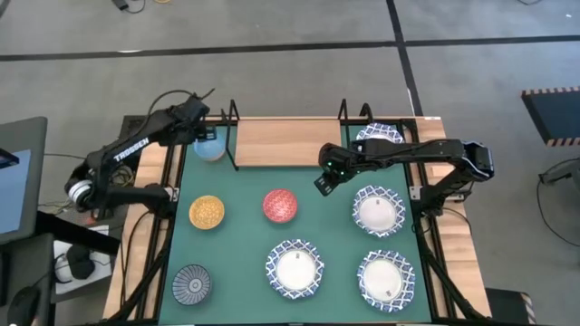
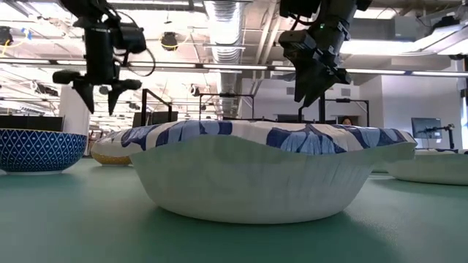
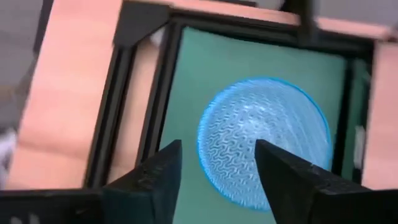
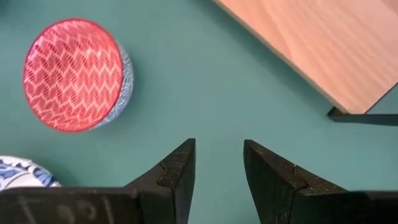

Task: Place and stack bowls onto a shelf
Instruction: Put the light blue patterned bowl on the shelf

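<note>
My left gripper (image 1: 201, 129) hangs open above the light blue bowl (image 1: 210, 147), which rests on the green mat at the shelf's left end; its fingers are well above the bowl without touching. My right gripper (image 1: 324, 181) is open over bare mat near the shelf's (image 1: 281, 142) front edge, the red bowl (image 4: 73, 73) to its left. The yellow bowl (image 1: 207, 212), the dark-blue striped bowl (image 1: 191, 283) and white patterned bowls (image 1: 294, 269) (image 1: 378, 209) (image 1: 385, 277) sit on the mat. Another white bowl (image 1: 379, 136) lies by the shelf's right end.
The shelf's black wire posts (image 1: 233, 136) (image 1: 343, 113) stand at both ends of the board. The table's wooden rails (image 1: 163, 217) border the mat. Bare mat (image 1: 245, 190) lies between the shelf and the bowls.
</note>
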You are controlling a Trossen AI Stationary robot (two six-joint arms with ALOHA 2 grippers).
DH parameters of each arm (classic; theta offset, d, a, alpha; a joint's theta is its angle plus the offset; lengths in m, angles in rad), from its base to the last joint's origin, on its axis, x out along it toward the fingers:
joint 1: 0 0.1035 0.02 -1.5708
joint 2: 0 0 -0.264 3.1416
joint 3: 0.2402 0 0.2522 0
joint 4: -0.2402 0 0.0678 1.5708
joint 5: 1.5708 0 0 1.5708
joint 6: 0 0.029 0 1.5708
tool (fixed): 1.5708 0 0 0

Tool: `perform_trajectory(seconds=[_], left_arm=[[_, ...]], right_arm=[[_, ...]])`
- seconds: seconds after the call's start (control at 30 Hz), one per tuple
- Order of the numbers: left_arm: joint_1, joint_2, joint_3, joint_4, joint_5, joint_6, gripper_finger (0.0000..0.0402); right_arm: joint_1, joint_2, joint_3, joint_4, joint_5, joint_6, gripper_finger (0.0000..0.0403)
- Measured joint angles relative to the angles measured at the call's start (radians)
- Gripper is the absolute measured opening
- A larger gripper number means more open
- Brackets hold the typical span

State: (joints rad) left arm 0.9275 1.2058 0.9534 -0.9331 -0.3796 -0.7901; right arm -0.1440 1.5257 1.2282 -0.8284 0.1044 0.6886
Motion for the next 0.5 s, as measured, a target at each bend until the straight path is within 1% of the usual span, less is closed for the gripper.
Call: perform_trajectory(seconds=[0.1, 0.23, 0.3, 0.5], left_arm=[[0.004, 0.076, 0.000, -0.040, 0.006, -0.102, 0.0206], [0.011, 0.156, -0.008, -0.096, -0.036, -0.193, 0.0214], [0.019, 0.187, -0.023, -0.084, -0.039, -0.203, 0.0215], [0.049, 0.268, -0.074, 0.021, 0.021, -0.189, 0.0215]], right_arm=[[0.000, 0.000, 0.000, -0.001, 0.013, 0.003, 0.0162], [0.006, 0.000, 0.000, -0.002, 0.025, 0.003, 0.0162], [0.007, 0.000, 0.000, -0.001, 0.029, 0.003, 0.0162], [0.009, 0.000, -0.007, -0.007, 0.058, 0.002, 0.0162]])
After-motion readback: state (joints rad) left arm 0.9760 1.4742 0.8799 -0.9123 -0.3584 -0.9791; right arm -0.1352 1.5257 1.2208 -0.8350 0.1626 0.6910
